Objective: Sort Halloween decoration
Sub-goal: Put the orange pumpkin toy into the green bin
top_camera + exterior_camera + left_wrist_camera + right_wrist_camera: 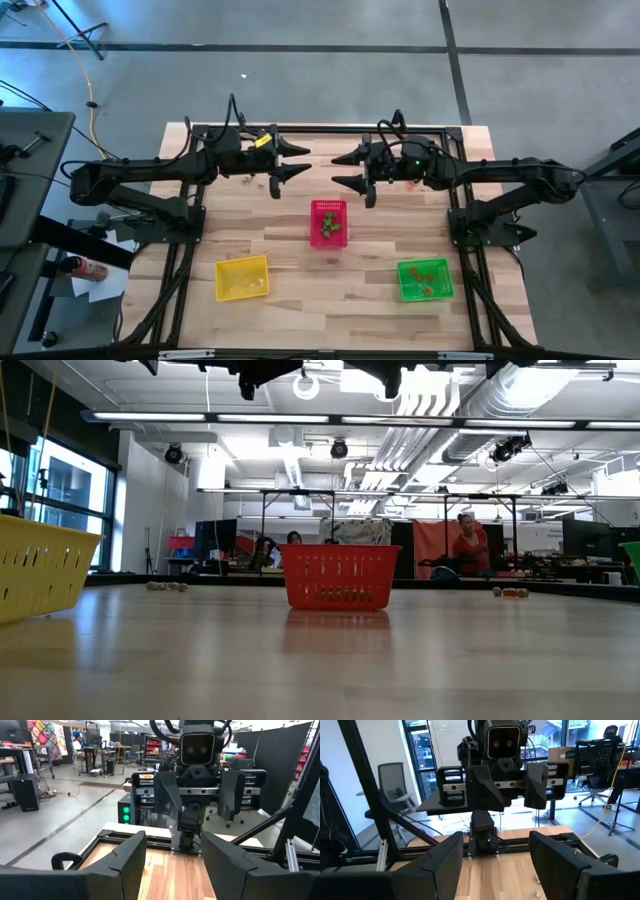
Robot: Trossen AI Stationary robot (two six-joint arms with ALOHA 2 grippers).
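My left gripper [296, 161] and my right gripper [342, 170] hang open and level above the table's far middle, facing each other a short gap apart, with nothing between their fingers. In the wrist views, each gripper [172, 870] [495, 870] looks straight at the other arm. Tiny green trinkets [333, 230] lie in the red basket [328, 222], and orange trinkets [428, 285] lie in the green basket [425, 279]. In the low view, a few loose trinkets [167, 586] [510, 592] lie on the far part of the table.
The yellow basket [242, 278] stands near the table's front left, the green one at the front right, and the red one [338, 576] in the middle. Black frame rails [190, 215] run along the table's sides and far edge. People sit in the room behind.
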